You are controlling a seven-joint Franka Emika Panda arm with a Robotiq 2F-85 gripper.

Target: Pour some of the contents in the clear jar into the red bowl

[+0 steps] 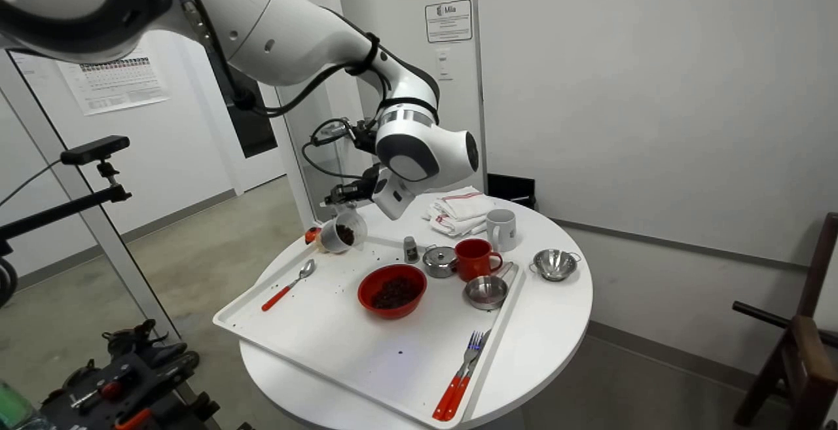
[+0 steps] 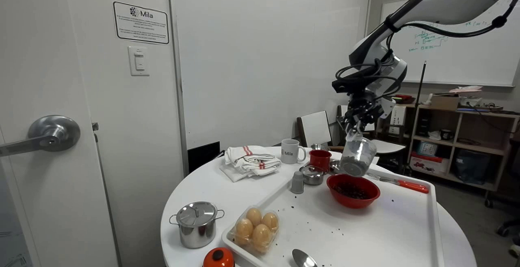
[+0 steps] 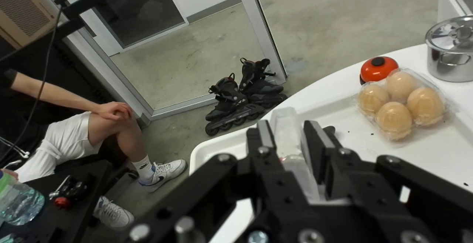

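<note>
"Jar point(image 2: 359, 154): state location and grip."

"Aloft over the tray point(image 1: 314, 325), tilted, with dark contents point(image 1: 345, 234) inside. The hand point(image 3: 286, 128) pinches a clear part of it. In an exterior view the jar overlaps the edge of the bowl point(image 2: 352, 203), where similar contents lie."

"List probable faults, with causes."

"Spill: tipping before the jar is centred over the bowl would likely drop contents onto the tray, where specks point(image 1: 400, 352) lie. Over-pour: an abrupt wrist turn may release everything, although only some is required. Slip: the gripped part appears narrow, so shifting weight could swivel the jar. Collision: lateral correction at low height may strike the bowl."

"List visibility limits."

"Clearance between jar and bowl cannot be read; the overlap may be perspective alone. Which way the jar opens is hard to confirm through clear walls. The wrist view shows neither the bowl nor what the jar holds, and a dark shape point(image 3: 329, 129) beside the hand is unidentified. In an exterior view the frame cuts off the spoon point(image 2: 304, 258). No falling contents are visible; whether pouring is under way is undetermined."
</note>
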